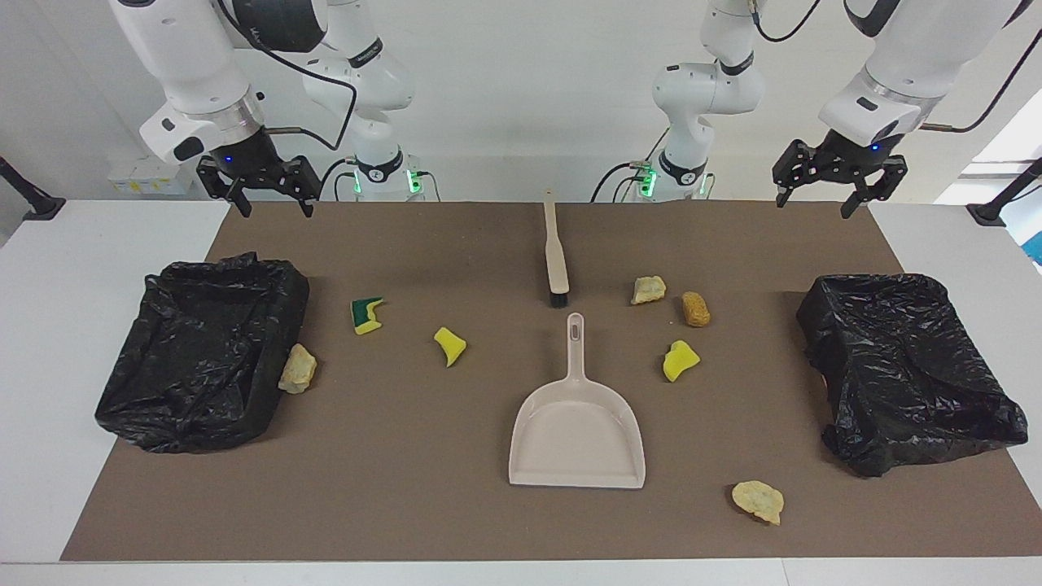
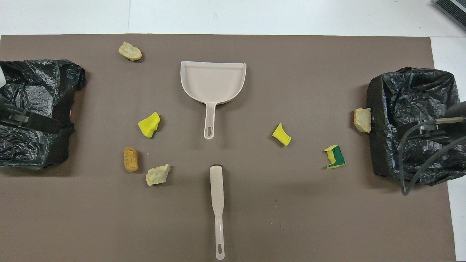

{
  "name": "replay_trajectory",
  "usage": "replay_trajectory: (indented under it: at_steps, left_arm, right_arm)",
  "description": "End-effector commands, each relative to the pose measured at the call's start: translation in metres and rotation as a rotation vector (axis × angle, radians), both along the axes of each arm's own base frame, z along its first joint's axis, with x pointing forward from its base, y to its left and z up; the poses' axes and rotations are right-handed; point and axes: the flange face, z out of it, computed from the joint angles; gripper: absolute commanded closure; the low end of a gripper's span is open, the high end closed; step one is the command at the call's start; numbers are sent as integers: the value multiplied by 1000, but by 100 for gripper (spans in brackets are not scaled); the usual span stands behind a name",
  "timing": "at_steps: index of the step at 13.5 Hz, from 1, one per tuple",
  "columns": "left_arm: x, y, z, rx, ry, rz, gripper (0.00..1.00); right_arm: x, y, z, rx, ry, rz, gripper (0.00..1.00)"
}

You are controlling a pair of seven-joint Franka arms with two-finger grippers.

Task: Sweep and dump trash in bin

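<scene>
We found both claws raised with jaws apart and empty: right gripper (image 1: 272,198) upper left of the facing view, left gripper (image 1: 816,190) upper right. The brush (image 1: 556,251) lay top centre, handle toward the robots, roughly midway between the claws, bristles facing the dustpan (image 1: 577,435). Trash (image 1: 680,360) lay scattered mid-frame on both sides; bins (image 1: 905,366) at either edge.

Part of the bin (image 2: 411,120) under the right arm's cable; brush (image 2: 217,203) bristles unseen overhead.
</scene>
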Motion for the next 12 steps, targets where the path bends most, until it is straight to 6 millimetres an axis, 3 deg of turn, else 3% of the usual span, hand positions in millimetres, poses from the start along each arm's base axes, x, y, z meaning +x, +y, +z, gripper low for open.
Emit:
replay_trajectory:
  at_steps: [1,7,9,12]
  left_arm:
    - [-6,3,1,5,-3,4,0]
    - [-7,-17,-9,1,-21,-29,0]
    - [-17,-44,-26,1,-5,-82,0]
    - [-40,-98,-54,5,14,-102,0]
  right_arm:
    - [-8,2,1,12,6,-16,0]
    - [-6,2,-1,12,2,-13,0]
    - [-5,3,-5,11,12,-10,0]
    - [-1,29,-11,13,27,39,0]
